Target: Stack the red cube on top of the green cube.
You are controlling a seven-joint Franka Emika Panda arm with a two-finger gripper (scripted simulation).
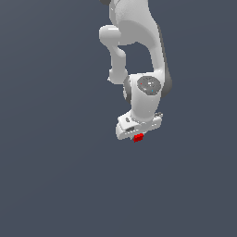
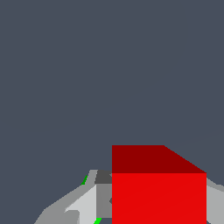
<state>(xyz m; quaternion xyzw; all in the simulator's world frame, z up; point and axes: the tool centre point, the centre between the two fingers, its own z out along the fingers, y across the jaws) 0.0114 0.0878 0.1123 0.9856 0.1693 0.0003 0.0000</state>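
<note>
Wrist view showed the gripper (image 2: 148, 205) clamped on the red cube (image 2: 158, 192), green cube (image 2: 84, 180) peeking just beneath the fingers (image 2: 83, 205); carry step looked done, next: lower, release.

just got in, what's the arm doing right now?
The white arm's gripper is reaching down over the grey floor with the red cube at its tip, apparently held between the fingers. In the wrist view the red cube fills the foreground, and only thin slivers of the green cube peek out past the fingers, so the red one looks to be over or on it. Whether it has been set down or released, I can't tell.
</note>
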